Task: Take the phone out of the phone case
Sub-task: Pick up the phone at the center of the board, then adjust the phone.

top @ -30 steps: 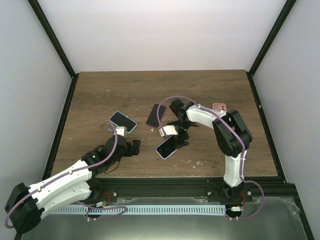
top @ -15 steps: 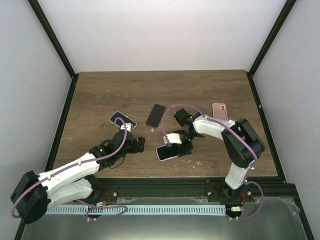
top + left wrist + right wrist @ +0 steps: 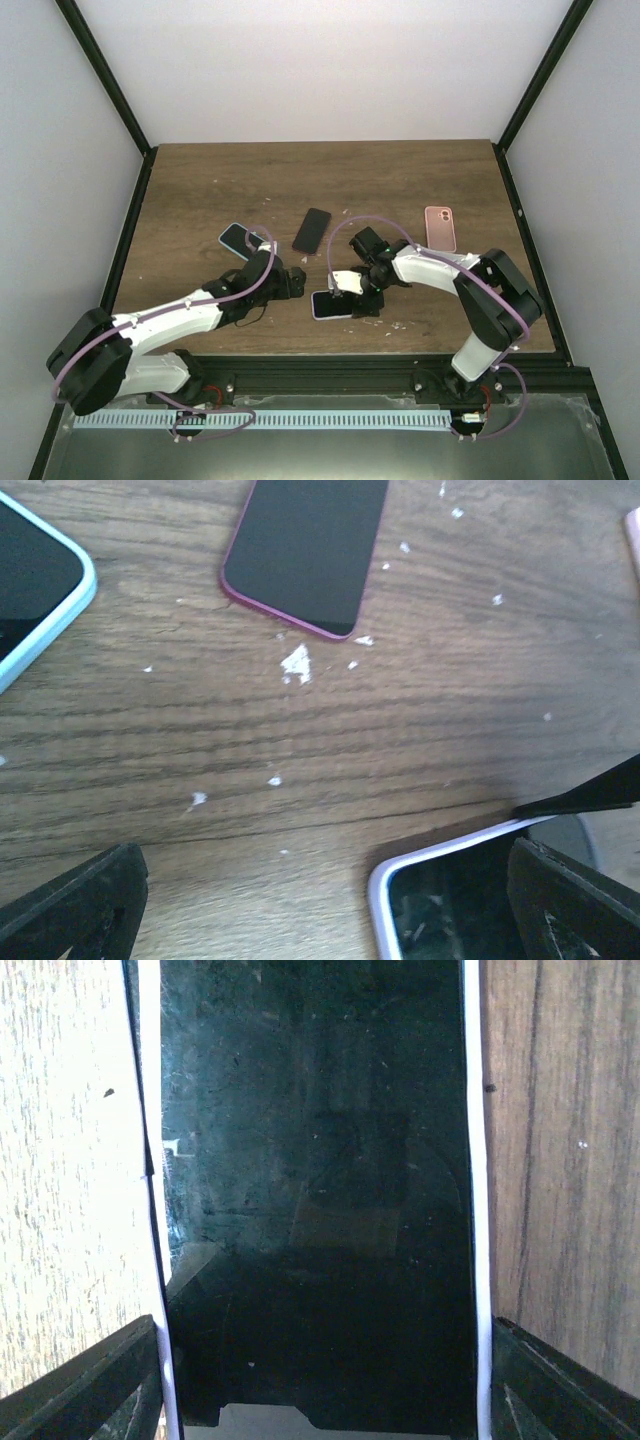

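Phone [image 3: 333, 304], screen up in its lavender phone case [image 3: 473, 1160], lies flat on the table [image 3: 200, 190]. Your right gripper [image 3: 322, 1360] clamps the case's long edges. Your left gripper [image 3: 320, 905] is spread wide, empty, just beside the phone's corner.

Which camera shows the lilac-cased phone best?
Right wrist: the lilac-cased phone fills the frame, with the screen and both case edges clear. Top external shows it small and partly covered. Left wrist catches only one corner.
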You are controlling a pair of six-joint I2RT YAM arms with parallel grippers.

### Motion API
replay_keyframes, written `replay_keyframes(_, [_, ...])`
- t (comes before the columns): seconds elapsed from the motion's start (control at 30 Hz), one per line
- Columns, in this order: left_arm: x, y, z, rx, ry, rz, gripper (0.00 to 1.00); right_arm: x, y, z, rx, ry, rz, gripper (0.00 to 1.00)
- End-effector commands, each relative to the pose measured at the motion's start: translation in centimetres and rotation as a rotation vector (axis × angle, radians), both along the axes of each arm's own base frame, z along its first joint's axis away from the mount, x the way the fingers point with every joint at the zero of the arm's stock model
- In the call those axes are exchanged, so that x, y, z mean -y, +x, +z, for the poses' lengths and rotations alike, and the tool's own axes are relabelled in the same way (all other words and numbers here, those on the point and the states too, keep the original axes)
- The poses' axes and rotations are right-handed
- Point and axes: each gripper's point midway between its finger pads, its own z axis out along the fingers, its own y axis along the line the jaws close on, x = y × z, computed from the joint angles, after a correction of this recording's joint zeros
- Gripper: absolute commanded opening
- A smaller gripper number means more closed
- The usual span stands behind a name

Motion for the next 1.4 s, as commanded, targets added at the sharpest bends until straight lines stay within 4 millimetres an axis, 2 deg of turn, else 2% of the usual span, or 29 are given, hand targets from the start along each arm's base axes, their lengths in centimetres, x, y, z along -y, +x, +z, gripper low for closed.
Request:
replay_keyframes(0.0, [2.1, 1.2, 2.1, 0.014, -0.165, 0.037, 1.0, 0.6, -0.3, 0.7, -0.053, 0.0, -0.114, 0.43])
replay_keyframes(0.1, [3.4, 1.6, 2.5, -0.002, -0.237, 0.041, 1.0, -0.9, 1.5, 4.9, -0.061, 0.154, -0.22, 0.33])
replay_keyframes(0.17, [4.3, 1.9, 3.1, 0.005, -0.28, 0.051, 0.99, -1.6, 2.5, 7.1, -0.076, 0.238, -0.297, 0.32])
replay_keyframes(0.3, [5.3, 2.0, 4.3, 0.028, -0.305, 0.097, 0.95, -2.0, 4.4, 10.2, -0.09, 0.352, -0.429, 0.28])
replay_keyframes(0.4, [6.0, 2.0, 5.0, 0.043, -0.348, 0.143, 0.91, -2.2, 4.9, 11.9, -0.088, 0.415, -0.486, 0.25])
replay_keyframes(0.63, [8.4, 3.0, 6.5, 0.067, -0.491, 0.169, 0.72, -2.4, 5.3, 14.0, -0.088, 0.494, -0.567, 0.19])
replay_keyframes(0.73, [8.8, 3.5, 7.2, 0.09, -0.562, 0.195, 0.59, -2.3, 5.5, 14.5, -0.083, 0.507, -0.592, 0.19])
replay_keyframes(0.93, [10.0, 4.3, 8.5, 0.125, -0.639, 0.181, 0.39, -2.1, 5.4, 14.4, -0.074, 0.514, -0.605, 0.19])
replay_keyframes(1.07, [11.3, 4.5, 8.7, 0.124, -0.667, 0.14, 0.22, -1.9, 5.7, 14.3, -0.053, 0.515, -0.619, 0.19])
replay_keyframes(1.17, [11.7, 4.4, 8.9, 0.12, -0.69, 0.121, 0.13, -1.7, 6.2, 14.4, -0.031, 0.519, -0.644, 0.19])
replay_keyframes(1.23, [11.8, 4.4, 9.3, 0.117, -0.707, 0.109, 0.06, -1.6, 6.2, 14.5, -0.026, 0.525, -0.645, 0.25])
replay_keyframes(1.37, [11.5, 4.5, 10.3, 0.136, -0.682, 0.067, 0.03, -2.3, 5.4, 15.0, -0.066, 0.545, -0.593, 0.61])
